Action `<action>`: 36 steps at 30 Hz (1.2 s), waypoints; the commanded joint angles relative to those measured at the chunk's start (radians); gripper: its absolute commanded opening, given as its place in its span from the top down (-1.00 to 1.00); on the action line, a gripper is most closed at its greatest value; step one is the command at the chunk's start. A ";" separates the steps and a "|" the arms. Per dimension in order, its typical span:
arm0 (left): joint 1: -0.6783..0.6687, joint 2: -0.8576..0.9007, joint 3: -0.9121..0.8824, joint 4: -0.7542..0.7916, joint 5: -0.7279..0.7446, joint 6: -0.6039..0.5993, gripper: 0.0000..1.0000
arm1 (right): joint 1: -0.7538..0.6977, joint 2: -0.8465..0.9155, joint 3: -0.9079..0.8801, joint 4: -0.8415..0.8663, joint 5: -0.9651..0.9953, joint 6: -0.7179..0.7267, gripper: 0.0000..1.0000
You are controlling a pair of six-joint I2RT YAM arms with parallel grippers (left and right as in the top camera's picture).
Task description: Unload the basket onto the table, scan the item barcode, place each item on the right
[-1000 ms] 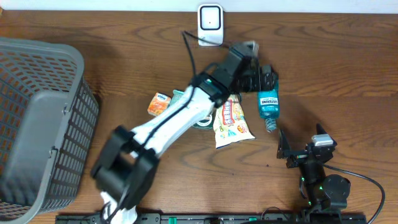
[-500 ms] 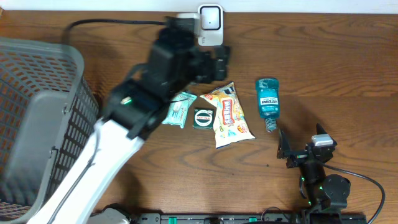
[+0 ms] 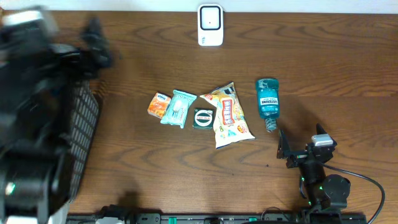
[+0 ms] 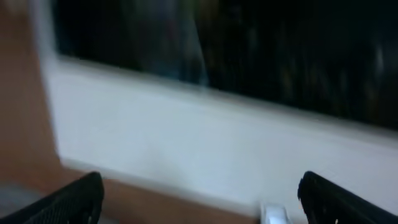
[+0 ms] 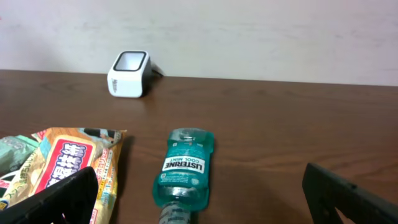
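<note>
While the right gripper [image 3: 300, 142] sits low near the front edge of the table [image 3: 348, 62], its jaws stand wide apart with nothing between them. Just beyond it lies the mouthwash bottle [image 3: 268, 101], flat on its side, cap toward the gripper and base toward the far edge. To the bottle's left, in a loose row across the middle of the table, lie a snack bag [image 3: 231, 118], a small dark packet [image 3: 203, 118], a teal wipes packet [image 3: 177, 107] and an orange packet [image 3: 159, 104]. The bottle lies slightly apart from the bag, and the others sit close together. None of them is held. At the left side, the left arm [image 3: 31, 124] shows as a dark blur over the grey mesh basket [image 3: 87, 121]. The left gripper [image 4: 199, 205], seen from its wrist, has its fingers spread wide and empty, facing a blurred white wall [image 4: 186, 149]. At the far edge stands the white scanner [image 3: 210, 25], well apart from every item.
</note>
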 commanded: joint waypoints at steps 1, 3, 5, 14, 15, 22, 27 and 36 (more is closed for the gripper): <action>0.061 -0.077 0.018 0.123 -0.027 0.171 -0.96 | 0.009 -0.003 -0.001 -0.004 0.003 -0.011 -0.99; 0.069 -0.096 0.018 0.175 -0.028 0.234 -0.96 | 0.009 -0.003 -0.001 -0.004 0.003 -0.011 -0.99; 0.069 -0.105 0.018 0.181 -0.028 0.292 -0.96 | 0.009 -0.003 -0.001 -0.004 0.003 -0.011 -0.98; -0.003 -0.138 0.018 0.089 -0.073 0.356 -0.96 | 0.009 -0.003 -0.001 -0.004 0.003 -0.011 -0.98; -0.017 -0.147 0.018 0.079 -0.073 0.365 -0.96 | 0.009 -0.003 -0.001 -0.004 0.003 -0.011 -0.99; -0.094 -0.275 0.017 0.013 -0.068 0.365 -0.96 | 0.009 -0.003 -0.001 -0.004 0.003 -0.011 -0.99; -0.095 -0.424 -0.028 -0.002 -0.064 0.365 -0.96 | 0.009 -0.003 -0.001 -0.004 0.003 -0.011 -0.98; -0.095 -0.704 -0.173 0.023 0.112 0.365 -0.96 | 0.009 -0.003 -0.001 -0.004 0.003 -0.011 -0.99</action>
